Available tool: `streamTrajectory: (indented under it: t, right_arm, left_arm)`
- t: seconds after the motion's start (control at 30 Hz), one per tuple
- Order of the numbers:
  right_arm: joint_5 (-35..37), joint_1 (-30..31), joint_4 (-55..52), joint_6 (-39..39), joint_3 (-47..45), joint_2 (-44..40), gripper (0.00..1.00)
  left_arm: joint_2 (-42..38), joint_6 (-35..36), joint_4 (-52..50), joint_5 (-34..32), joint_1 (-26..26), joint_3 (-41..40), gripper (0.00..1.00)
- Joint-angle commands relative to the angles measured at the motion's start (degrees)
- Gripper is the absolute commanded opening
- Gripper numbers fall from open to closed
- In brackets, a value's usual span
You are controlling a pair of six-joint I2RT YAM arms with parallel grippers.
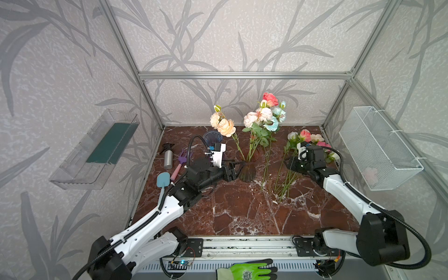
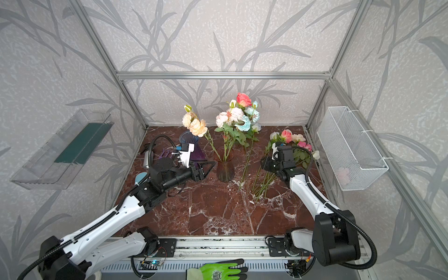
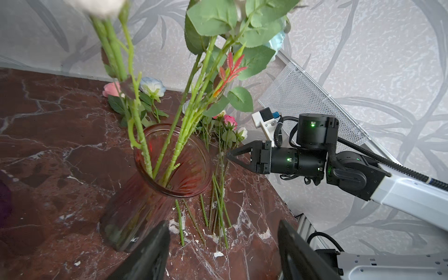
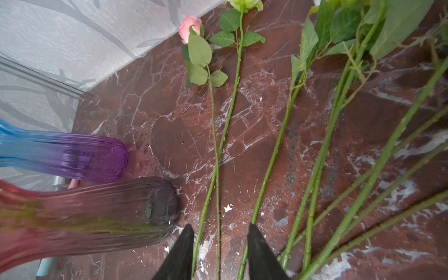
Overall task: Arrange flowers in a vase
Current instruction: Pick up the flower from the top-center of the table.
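A smoky red ribbed glass vase stands mid-table and holds several flowers with peach, cream, coral and pale blue heads. More flowers lie on the table to its right, stems pointing at the front. My left gripper hovers just left of the vase, open and empty. My right gripper is low over the lying flowers, open, with thin stems running between its fingers, neither pinched. A pink bud lies at their far end.
A blue-purple vase stands behind the left wrist. A spray bottle, purple fork and blue trowel lie at the left edge. A wire basket hangs on the right wall, a clear tray on the left.
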Motion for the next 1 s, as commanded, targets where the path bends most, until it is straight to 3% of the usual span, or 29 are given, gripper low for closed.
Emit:
streamTrajectory:
  t: [0.0, 0.2, 0.4, 0.53, 0.67, 0.97]
  right_arm:
    - [0.55, -0.20, 0.68, -0.35, 5.05, 5.59, 0.23]
    - [-1.65, 0.03, 0.56, -0.02, 12.45, 17.77, 0.22]
    - [-6.70, 3.79, -0.79, -3.31, 22.99, 31.29, 0.39]
    - [-3.87, 6.92, -5.38, -8.30, 32.07, 38.83, 0.46]
    - [-0.46, 7.60, -9.12, -9.55, 38.48, 43.98, 0.47]
    - [5.11, 8.13, -11.53, -12.98, 40.73, 46.81, 0.44]
  left_arm:
    - [-2.11, 2.12, -1.65, -6.30, -0.14, 1.01, 0.72]
    - [-1.69, 1.60, -2.60, -6.92, -0.10, 1.39, 0.72]
    - [-0.63, 0.74, -2.51, -5.25, -0.14, 1.77, 0.72]
    - [-0.68, 0.99, -2.69, -5.57, -0.06, 1.77, 0.72]
    - [-1.08, 1.26, -2.59, -5.71, 0.09, 1.65, 0.72]
    - [-1.30, 1.40, -2.41, -5.72, 0.26, 1.55, 0.72]
